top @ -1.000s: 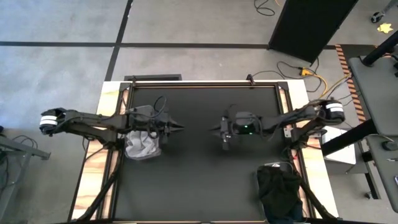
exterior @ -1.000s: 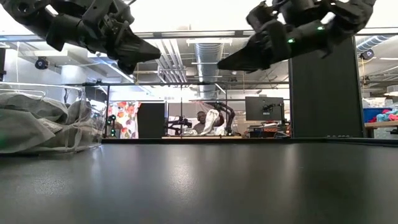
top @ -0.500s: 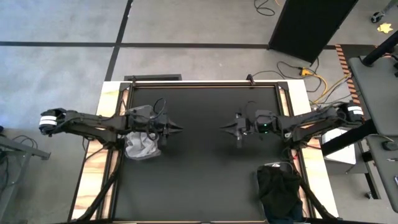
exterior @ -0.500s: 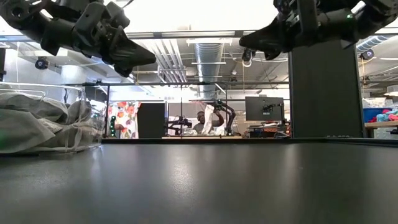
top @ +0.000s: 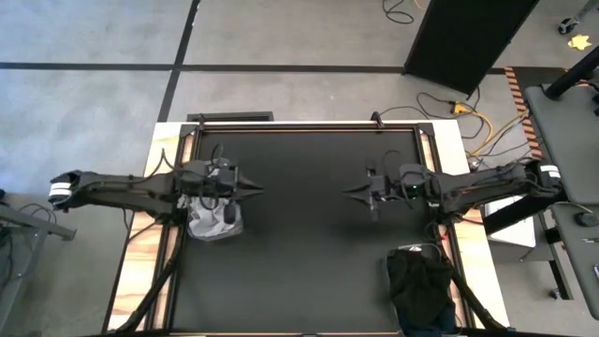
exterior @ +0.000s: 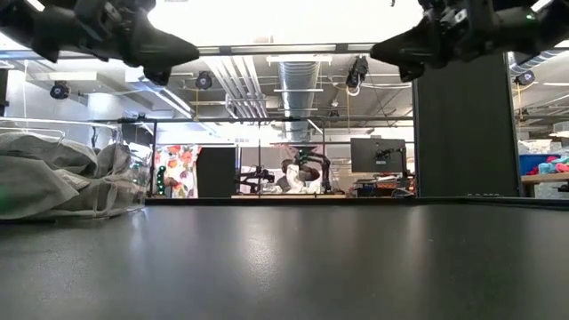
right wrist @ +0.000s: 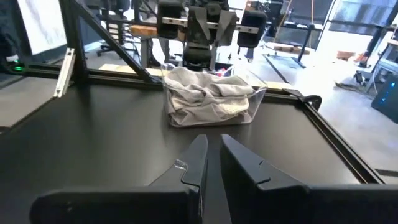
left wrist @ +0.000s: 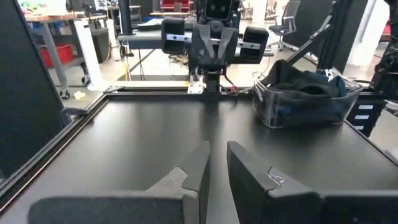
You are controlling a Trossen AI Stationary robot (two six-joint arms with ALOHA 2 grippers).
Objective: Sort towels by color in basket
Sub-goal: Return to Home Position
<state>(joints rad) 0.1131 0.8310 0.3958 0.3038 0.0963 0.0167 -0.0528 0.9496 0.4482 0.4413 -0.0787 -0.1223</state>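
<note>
Grey towels [top: 215, 223] heaped by left gripper [top: 249, 188]; right gripper [top: 351, 193] opp. — both slightly open.

Left gripper [top: 253, 188] and right gripper [top: 349, 193], both arms stretched level, tips pointing toward each other, well apart, fingers slightly apart.

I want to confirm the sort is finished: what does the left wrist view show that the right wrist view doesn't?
Only the left wrist view shows the dark towels in their clear bin. Only the right wrist view shows the light grey and white towels in the other clear bin. Both show the black table and that arm's own gripper, the left gripper and right gripper, each slightly open and holding nothing.
</note>
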